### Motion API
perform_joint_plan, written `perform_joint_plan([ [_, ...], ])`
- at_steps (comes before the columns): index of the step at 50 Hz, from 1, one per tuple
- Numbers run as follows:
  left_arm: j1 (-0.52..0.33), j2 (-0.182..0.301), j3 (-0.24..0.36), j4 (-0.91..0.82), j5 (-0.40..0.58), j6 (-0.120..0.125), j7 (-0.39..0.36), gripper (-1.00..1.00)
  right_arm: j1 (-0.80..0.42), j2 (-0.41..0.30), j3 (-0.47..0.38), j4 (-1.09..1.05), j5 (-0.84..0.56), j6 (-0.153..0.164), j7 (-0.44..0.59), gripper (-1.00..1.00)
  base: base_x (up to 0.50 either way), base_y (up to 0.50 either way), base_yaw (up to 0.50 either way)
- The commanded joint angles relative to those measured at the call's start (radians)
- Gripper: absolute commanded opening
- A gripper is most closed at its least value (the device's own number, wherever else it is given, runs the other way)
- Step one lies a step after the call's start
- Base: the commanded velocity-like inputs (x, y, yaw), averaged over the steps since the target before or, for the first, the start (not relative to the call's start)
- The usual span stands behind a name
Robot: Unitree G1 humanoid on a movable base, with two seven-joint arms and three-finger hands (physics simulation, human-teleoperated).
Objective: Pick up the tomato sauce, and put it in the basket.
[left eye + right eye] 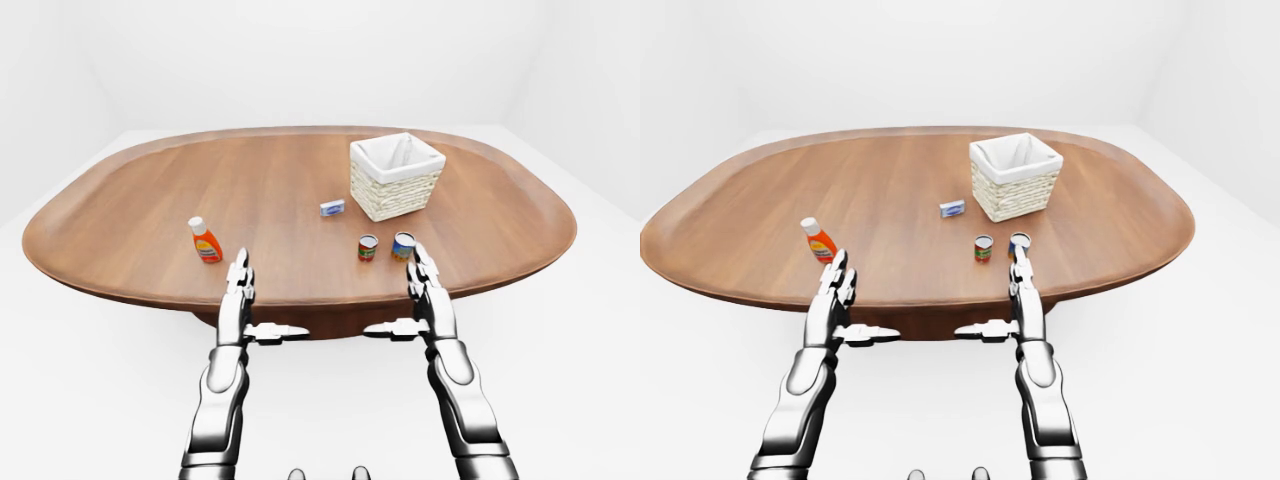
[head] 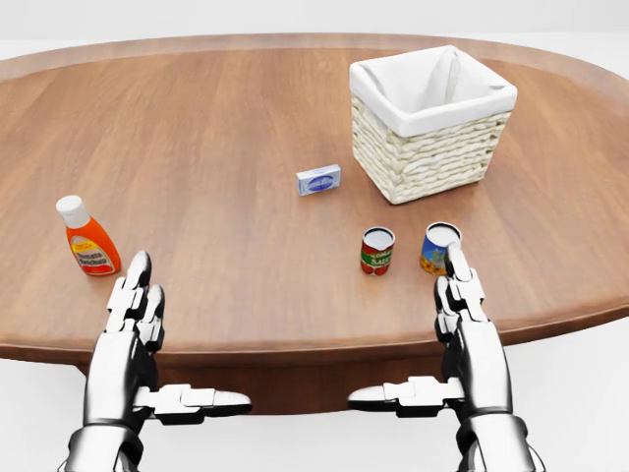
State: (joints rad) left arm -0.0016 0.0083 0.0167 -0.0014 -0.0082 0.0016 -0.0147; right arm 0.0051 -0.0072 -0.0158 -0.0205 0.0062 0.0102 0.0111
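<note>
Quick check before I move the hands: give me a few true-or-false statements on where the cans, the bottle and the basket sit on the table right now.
1. The basket is empty, showing only its white liner. True.
2. The red tomato sauce can is already inside the basket. False: it stands upright on the table, below the basket in the head view.
3. The right hand is open, just below the blue can. True.
4. The left hand is closed round the orange bottle. False: it is open and apart from the bottle.
5. The small blue box lies left of the basket. True.
</note>
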Motion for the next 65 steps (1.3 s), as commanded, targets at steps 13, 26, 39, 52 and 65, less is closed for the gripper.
perform_joint_plan([
  [13, -0.019, 0.023, 0.070, -0.053, -0.055, 0.037, -0.009, 1.00, 0.065, -0.019, -0.063, -0.178, 0.031, 0.036, 0.013, 1.00, 0.00, 0.00, 0.00],
  [26, 0.008, 0.032, 0.271, -0.539, -0.345, 0.086, 0.179, 1.00, 0.258, 0.053, -0.271, -0.961, 0.088, 0.077, 0.026, 1.00, 0.00, 0.00, 0.00],
  [39, -0.020, 0.115, 0.488, -0.660, -0.628, 0.086, 0.440, 1.00, 0.569, -0.279, -0.653, -1.026, 0.726, -0.029, -0.261, 1.00, 0.00, 0.00, 0.00],
  [52, -0.021, 0.150, 0.512, -0.652, -0.677, 0.086, 0.494, 1.00, 0.631, -0.327, -0.674, -1.026, 0.782, -0.097, -0.296, 1.00, 0.00, 0.00, 0.00],
  [65, -0.024, 0.155, 0.509, -0.645, -0.678, 0.086, 0.499, 1.00, 0.625, -0.353, -0.664, -1.026, 0.794, -0.097, -0.306, 1.00, 0.00, -0.10, 0.00],
])
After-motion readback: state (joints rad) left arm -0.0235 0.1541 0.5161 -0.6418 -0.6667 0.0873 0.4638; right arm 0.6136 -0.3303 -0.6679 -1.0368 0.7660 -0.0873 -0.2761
